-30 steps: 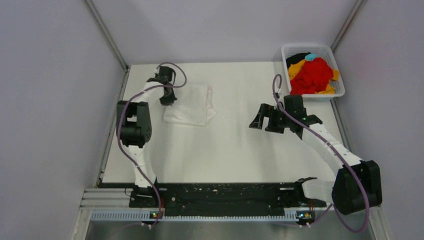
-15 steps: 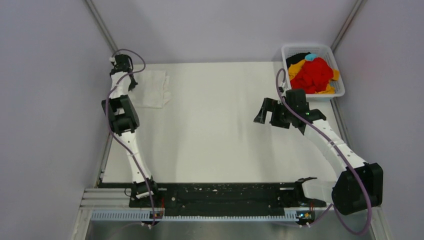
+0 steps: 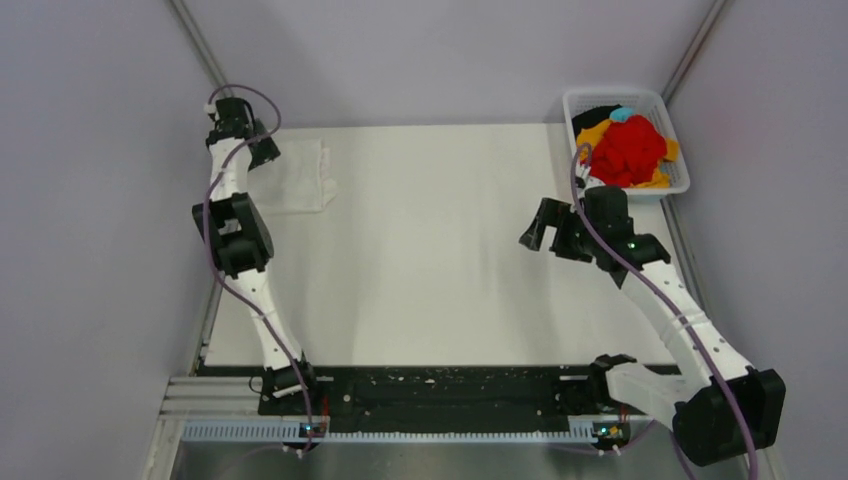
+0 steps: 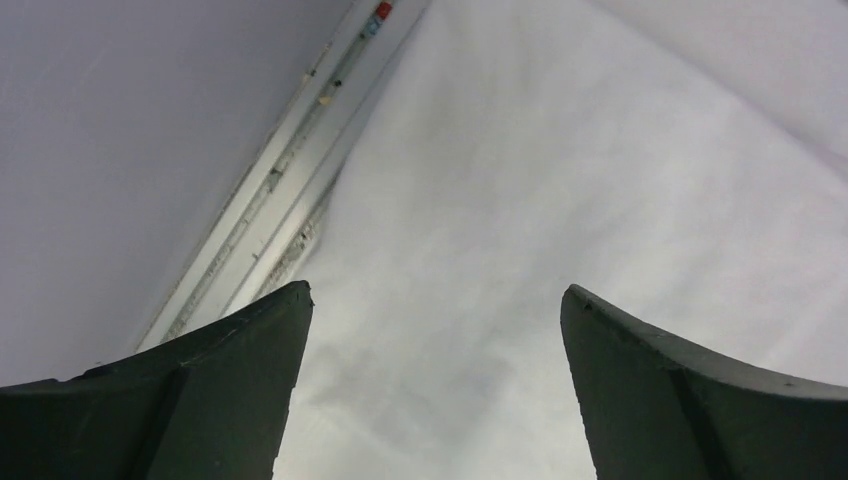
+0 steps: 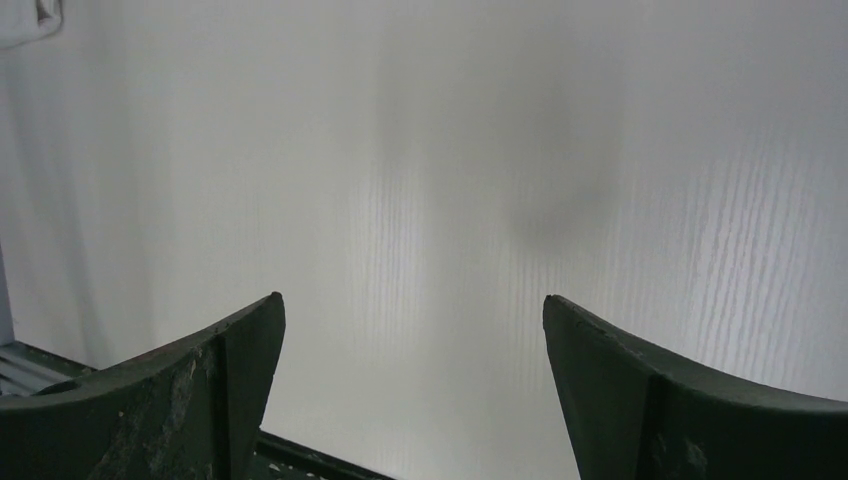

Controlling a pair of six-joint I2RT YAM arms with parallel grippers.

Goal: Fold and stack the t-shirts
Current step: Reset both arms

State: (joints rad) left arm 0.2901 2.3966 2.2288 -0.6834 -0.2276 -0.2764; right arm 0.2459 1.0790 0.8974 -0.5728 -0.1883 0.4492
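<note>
Soft, even light falls from above. A faint grey shadow lies on the table (image 5: 560,215), right of the middle in the right wrist view. The top view is clear.

The right gripper (image 5: 411,297) gapes wide over the white table (image 5: 450,120)

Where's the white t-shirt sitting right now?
In the top view, the white t-shirt lies folded at the far-left corner of the table, right beside the left gripper, opposite the basket at far right.
</note>
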